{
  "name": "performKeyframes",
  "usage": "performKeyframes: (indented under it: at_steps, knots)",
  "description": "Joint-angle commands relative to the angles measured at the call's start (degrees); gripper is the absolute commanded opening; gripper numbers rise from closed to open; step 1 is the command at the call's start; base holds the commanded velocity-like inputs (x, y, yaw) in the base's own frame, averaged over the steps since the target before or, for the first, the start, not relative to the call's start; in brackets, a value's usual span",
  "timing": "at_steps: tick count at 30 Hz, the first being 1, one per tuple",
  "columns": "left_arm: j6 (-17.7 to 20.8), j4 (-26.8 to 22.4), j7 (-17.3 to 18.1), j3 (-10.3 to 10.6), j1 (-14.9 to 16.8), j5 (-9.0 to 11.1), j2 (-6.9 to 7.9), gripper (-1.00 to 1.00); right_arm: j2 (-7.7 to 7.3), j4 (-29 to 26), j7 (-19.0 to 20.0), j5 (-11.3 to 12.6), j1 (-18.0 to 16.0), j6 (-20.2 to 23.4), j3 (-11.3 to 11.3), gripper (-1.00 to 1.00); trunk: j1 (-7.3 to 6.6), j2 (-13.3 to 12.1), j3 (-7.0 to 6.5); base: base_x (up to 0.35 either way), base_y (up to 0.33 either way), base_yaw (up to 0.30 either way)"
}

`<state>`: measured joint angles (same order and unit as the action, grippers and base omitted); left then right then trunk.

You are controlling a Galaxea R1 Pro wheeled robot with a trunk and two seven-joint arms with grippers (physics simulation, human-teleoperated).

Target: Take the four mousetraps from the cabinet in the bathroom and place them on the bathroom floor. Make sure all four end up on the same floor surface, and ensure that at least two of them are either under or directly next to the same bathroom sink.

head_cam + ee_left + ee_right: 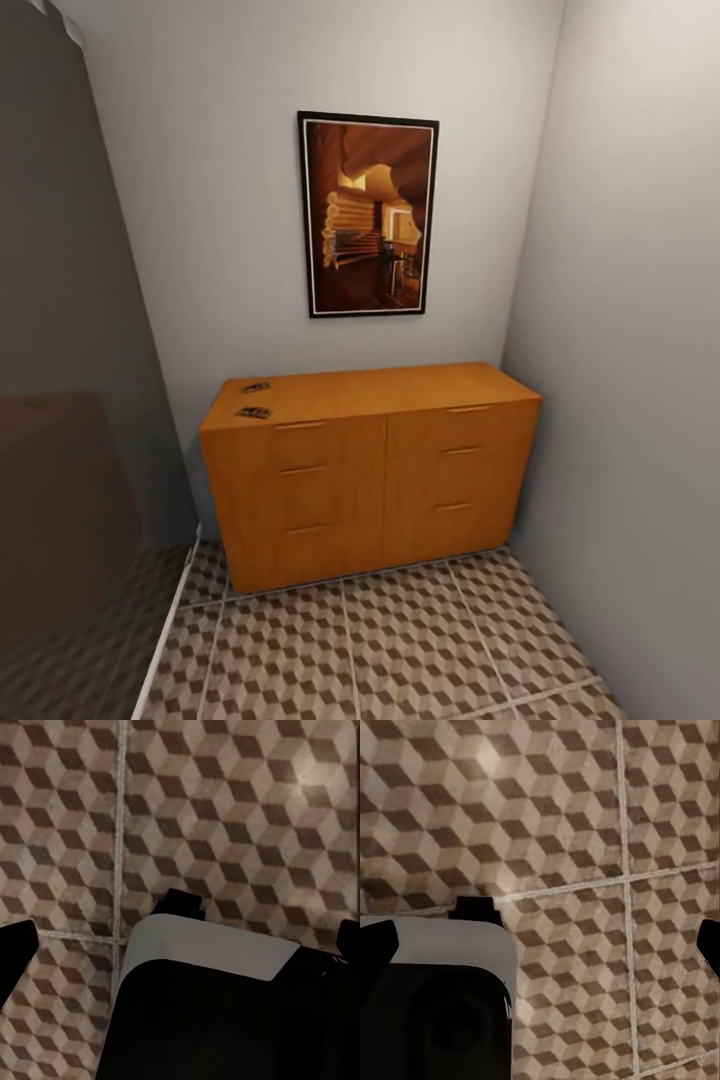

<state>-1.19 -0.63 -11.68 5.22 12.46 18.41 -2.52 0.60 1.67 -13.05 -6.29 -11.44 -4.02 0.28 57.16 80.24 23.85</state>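
cube-tiled bathroom floor [400,640] lies open before the cabinet [370,470]; two mousetraps [254,399] near its left top edge; both grippers' [180,937] [540,937] fingers apart.

The left end effector [180,945] shows in the left wrist view as two black fingertips at the frame's far edges, one at the left edge [15,952], the other at the right edge; the jaws stand wide apart with nothing between them. It points straight down. Below and between the fingers, in the lower middle of that frame, sits a white and black part of the robot's body [210,1012].

The right end effector [544,945] looks the same in the right wrist view: black fingertips at the left [376,945] and right edges, spread wide, holding nothing, aimed downward. A white and black robot part [435,1005] fills the lower left.
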Motion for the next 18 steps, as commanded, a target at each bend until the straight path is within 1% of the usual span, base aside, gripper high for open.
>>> performKeyframes:
  at_steps: [1, 5, 10, 13, 18]
  knots:
    - [-0.1, 0.0, -0.2, 0.5, 0.0, 0.5, -0.02, 1.00, 0.01, 0.2, -0.3, -0.6, -0.1, -0.2, 0.0, 1.00, 0.03, 0.0, 0.06, 0.322, 0.000, 0.008]
    - [-0.1, 0.0, -0.2, 0.5, 0.0, 0.6, -0.02, 1.00, 0.01, 0.2, -0.3, -0.6, -0.1, -0.2, 0.0, 1.00, 0.03, 0.0, 0.06, 0.322, 0.000, 0.086]
    - [-0.2, 0.0, -0.2, 0.5, 0.0, 0.6, -0.02, 1.00, 0.01, 0.2, -0.3, -0.6, -0.1, -0.2, 0.0, 1.00, 0.03, 0.0, 0.06, 0.293, 0.000, 0.203]
    - [-0.3, 0.0, -0.2, 0.6, 0.1, 0.6, -0.02, 1.00, 0.01, 0.2, -0.3, -0.6, -0.1, -0.2, 0.0, 1.00, 0.03, 0.0, 0.06, 0.166, 0.000, 0.247]
    - [-0.4, 0.0, -0.2, 0.6, 0.0, 0.6, -0.02, 1.00, -0.03, 0.2, -0.3, -0.6, -0.1, -0.2, 0.0, 1.00, 0.03, 0.0, 0.06, 0.070, 0.000, 0.264]
